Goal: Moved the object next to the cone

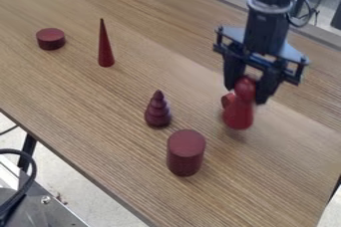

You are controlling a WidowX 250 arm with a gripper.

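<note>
My gripper hangs over the right side of the table, shut on the rounded top of a red object with the round end of another red piece showing behind its left side. That object is upright, and I cannot tell whether its base touches the table. The slim dark red cone stands upright at the upper left, well apart from the held object.
A ringed, tapering dark red piece and a tall cylinder stand left and lower left of the gripper. A short flat cylinder sits left of the cone on the wooden table.
</note>
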